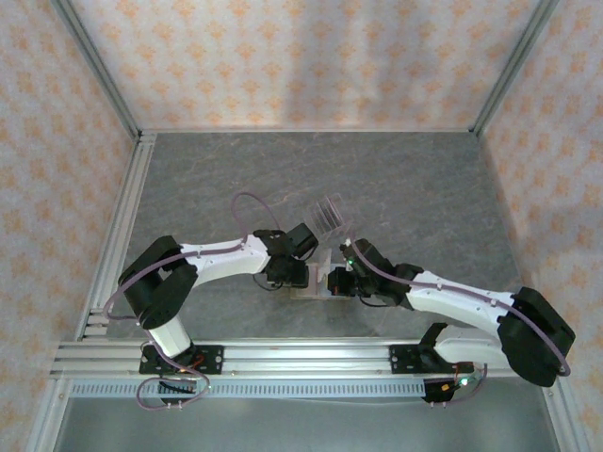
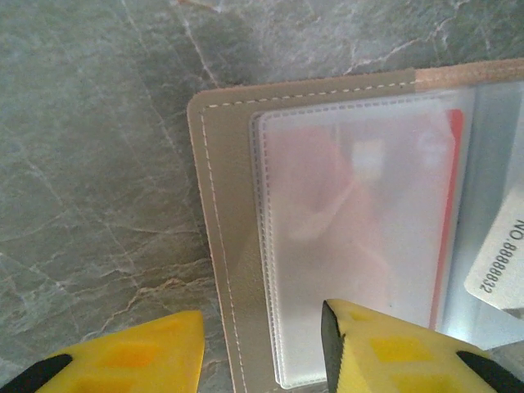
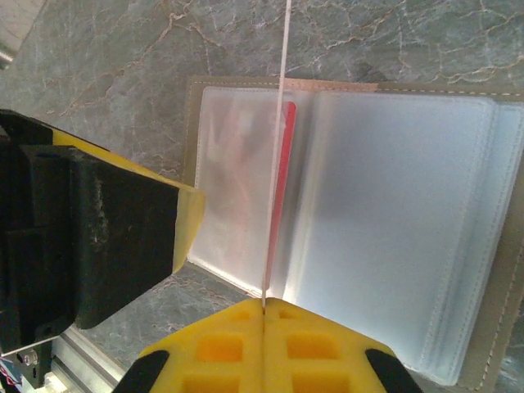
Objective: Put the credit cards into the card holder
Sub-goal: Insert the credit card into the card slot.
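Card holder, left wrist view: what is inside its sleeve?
A red card sits inside the card holder's sleeve, its edge showing; frosted plastic blurs its face, so print cannot be read.

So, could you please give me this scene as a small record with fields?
holder: tan-brown stitched card holder, lying open on the table, clear plastic sleeves facing up
stored: red plastic card inside one sleeve
right fingers: shut on a thin card, seen edge-on above the sleeves
left fingers: open, at the holder's edge
nearby: clear acrylic slotted stand
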Motion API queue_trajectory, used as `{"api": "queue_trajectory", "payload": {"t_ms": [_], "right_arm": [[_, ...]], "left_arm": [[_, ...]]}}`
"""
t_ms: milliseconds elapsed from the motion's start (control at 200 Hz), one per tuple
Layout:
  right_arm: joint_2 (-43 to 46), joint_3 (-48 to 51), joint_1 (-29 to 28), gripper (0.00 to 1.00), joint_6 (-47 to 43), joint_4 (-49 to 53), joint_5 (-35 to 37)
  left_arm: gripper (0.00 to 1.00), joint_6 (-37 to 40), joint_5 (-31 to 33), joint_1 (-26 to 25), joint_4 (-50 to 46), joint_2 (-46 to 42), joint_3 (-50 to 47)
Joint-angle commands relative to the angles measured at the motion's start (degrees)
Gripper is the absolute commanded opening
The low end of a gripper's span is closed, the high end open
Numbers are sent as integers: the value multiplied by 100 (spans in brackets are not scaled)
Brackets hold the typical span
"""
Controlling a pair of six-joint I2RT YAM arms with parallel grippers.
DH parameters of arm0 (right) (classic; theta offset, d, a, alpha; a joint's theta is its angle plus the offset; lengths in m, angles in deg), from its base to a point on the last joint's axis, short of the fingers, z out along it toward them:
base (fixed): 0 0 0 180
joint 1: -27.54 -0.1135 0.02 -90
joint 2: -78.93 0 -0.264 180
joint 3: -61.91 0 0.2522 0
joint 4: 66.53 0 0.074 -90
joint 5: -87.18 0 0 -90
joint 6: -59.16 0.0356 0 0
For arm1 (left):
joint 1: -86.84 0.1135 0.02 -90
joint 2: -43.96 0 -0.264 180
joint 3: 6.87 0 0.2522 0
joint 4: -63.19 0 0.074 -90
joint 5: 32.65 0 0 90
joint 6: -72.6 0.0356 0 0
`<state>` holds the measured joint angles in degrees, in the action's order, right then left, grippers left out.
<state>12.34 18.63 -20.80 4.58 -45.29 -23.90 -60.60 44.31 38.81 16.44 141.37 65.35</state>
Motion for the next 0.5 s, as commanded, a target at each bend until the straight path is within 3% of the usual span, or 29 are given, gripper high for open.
{"api": "queue_trajectory", "payload": {"t_ms": [0,495], "right_arm": [[-76,133,-18,0,86,-406,25],[-274,266,-18,0,152,-715,-30]], "left_arm": [[43,-4,178,-51,-67,-19,-31],[42,-39,205,-57,21,-142,-282]]}}
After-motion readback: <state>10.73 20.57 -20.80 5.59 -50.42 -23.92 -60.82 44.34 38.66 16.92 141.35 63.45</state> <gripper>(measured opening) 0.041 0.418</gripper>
